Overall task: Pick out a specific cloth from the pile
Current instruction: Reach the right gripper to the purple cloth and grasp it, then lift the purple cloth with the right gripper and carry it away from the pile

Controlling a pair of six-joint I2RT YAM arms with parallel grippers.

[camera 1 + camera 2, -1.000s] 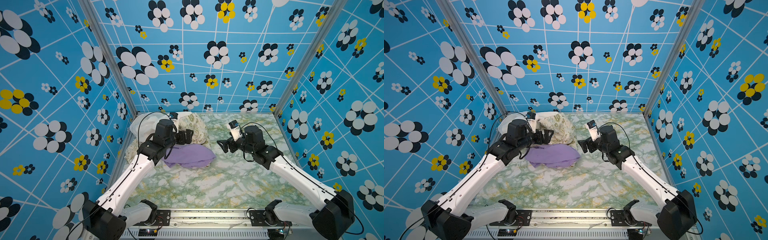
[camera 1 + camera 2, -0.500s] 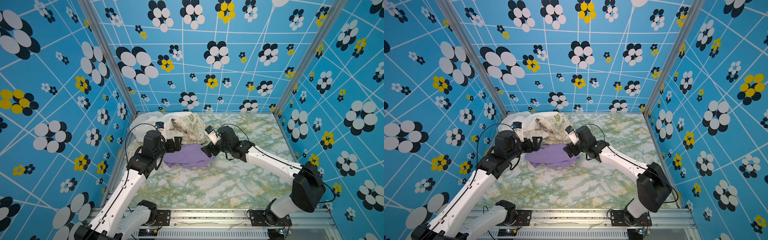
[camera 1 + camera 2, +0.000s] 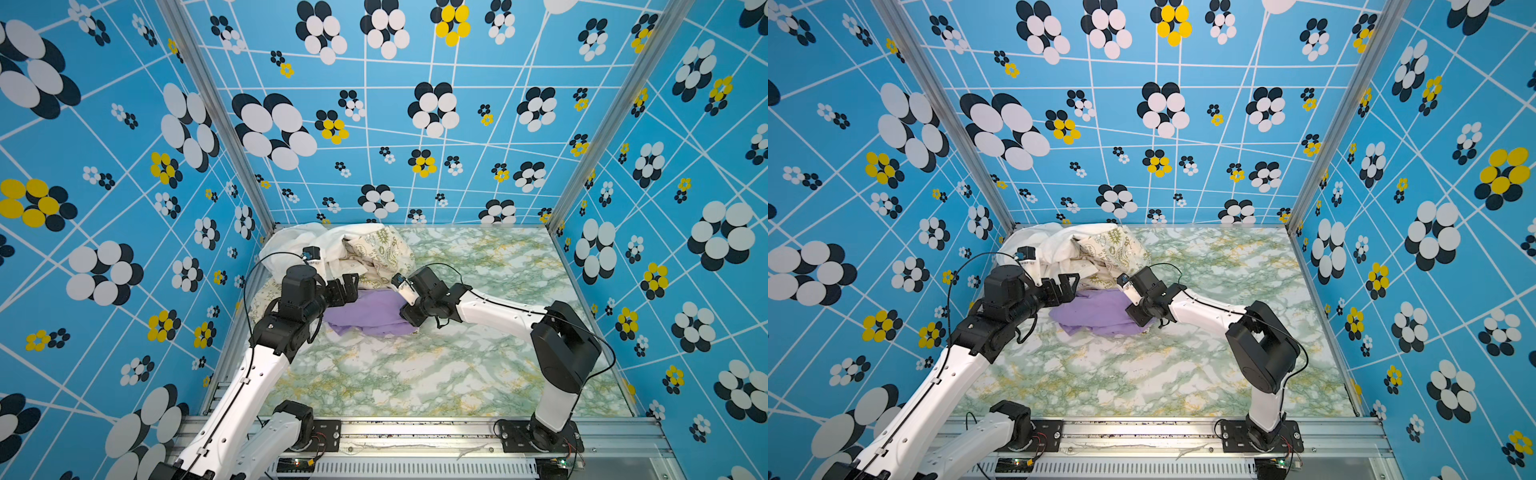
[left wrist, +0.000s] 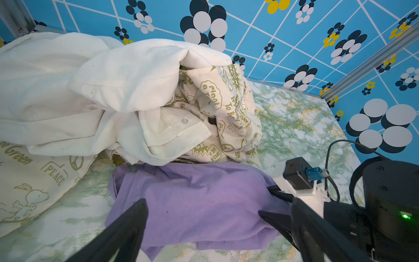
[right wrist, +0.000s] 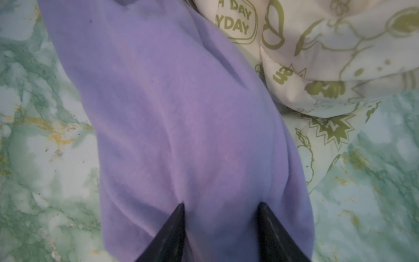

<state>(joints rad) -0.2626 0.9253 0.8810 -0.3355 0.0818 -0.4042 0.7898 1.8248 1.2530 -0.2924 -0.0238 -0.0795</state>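
Note:
The cloth (image 3: pixel 370 311) (image 3: pixel 1096 311), plain lavender, lies crumpled on the marble-patterned floor just in front of the pile (image 3: pixel 361 253) (image 3: pixel 1084 249) of white and green-printed cream fabrics. My right gripper (image 3: pixel 409 320) (image 5: pixel 221 205) is pressed down onto the cloth's right side. Its jaws stand partly apart with a ridge of the cloth (image 5: pixel 181 113) bulging between them. My left gripper (image 3: pixel 351 284) (image 4: pixel 218 204) hovers wide open at the cloth's back left edge and holds nothing. The left wrist view shows the cloth (image 4: pixel 199 199) below the pile (image 4: pixel 136 90).
Another printed cream cloth (image 4: pixel 34 181) spreads flat along the left wall (image 3: pixel 124 249) beside the pile. Blue flowered walls close in the back and both sides. The aluminium rail (image 3: pixel 415 432) with both arm bases runs along the front edge.
My right arm has swung left and down onto the lavender cloth, and its jaws have narrowed around a fold. My left arm has drawn back a little toward the left, still open.

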